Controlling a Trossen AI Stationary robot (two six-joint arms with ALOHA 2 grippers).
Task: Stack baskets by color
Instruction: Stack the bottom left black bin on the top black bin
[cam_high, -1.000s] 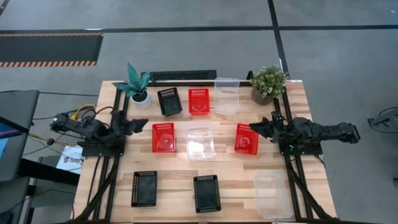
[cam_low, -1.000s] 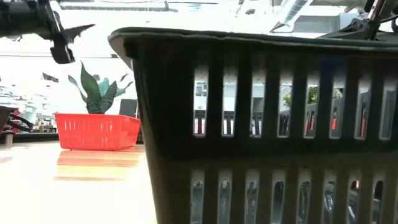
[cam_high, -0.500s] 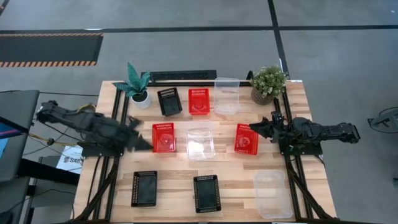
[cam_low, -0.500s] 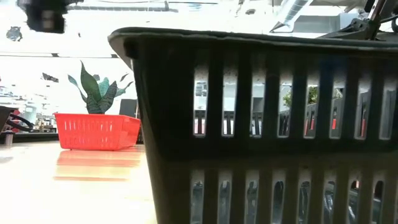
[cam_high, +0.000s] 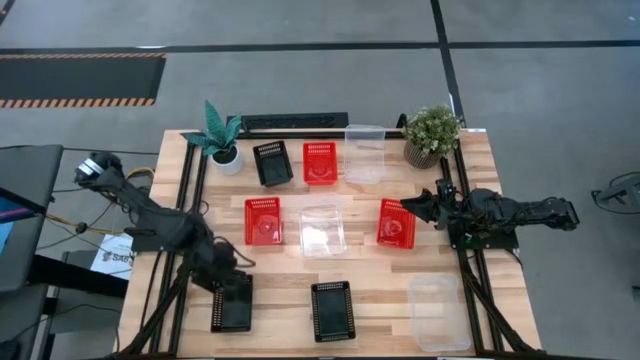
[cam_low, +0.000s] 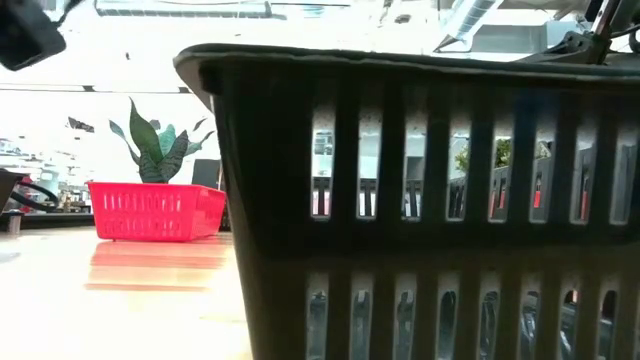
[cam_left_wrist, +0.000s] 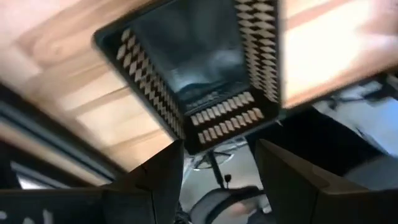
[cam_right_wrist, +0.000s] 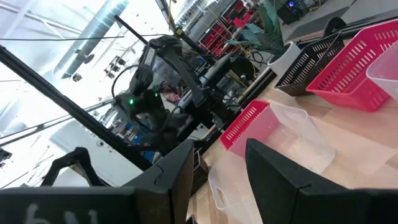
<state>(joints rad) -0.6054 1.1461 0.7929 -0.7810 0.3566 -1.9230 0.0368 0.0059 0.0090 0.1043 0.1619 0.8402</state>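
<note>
The counter (cam_high: 380, 290) was pale wood planks framed by dark rails, standing on a grey concrete floor (cam_high: 300, 80) crossed by dark lines, with a hazard-striped mat (cam_high: 80, 78) toward 10 o'clock. The low view looked into a bright workshop with ducts overhead. A spiky plant (cam_high: 220, 135) in a white pot stood at the counter's 11 o'clock, a bushy plant (cam_high: 430, 135) at 1 o'clock, and a black bar (cam_high: 295, 121) lay along the 12 o'clock edge.

Nine shallow rectangular baskets lay singly, none stacked. At the 12 o'clock side sat a black basket (cam_high: 272, 163), a red basket (cam_high: 320, 162) and a clear basket (cam_high: 365, 152). Across the middle were a second red one (cam_high: 263, 220), a clear one (cam_high: 322, 230) and a third red one (cam_high: 396, 223). Along the 6 o'clock side were black ones at 7 o'clock (cam_high: 232, 305) and 6 o'clock (cam_high: 331, 311), plus a clear one (cam_high: 437, 312) at 5 o'clock. The black and red had slotted walls; the clear were translucent.

The left pincer (cam_high: 228, 272) hung over the 7 o'clock black basket's near rim, jaws apart and holding nothing. The right pincer (cam_high: 412, 207) waited at 3 o'clock beside the third red basket, jaws apart and empty.
</note>
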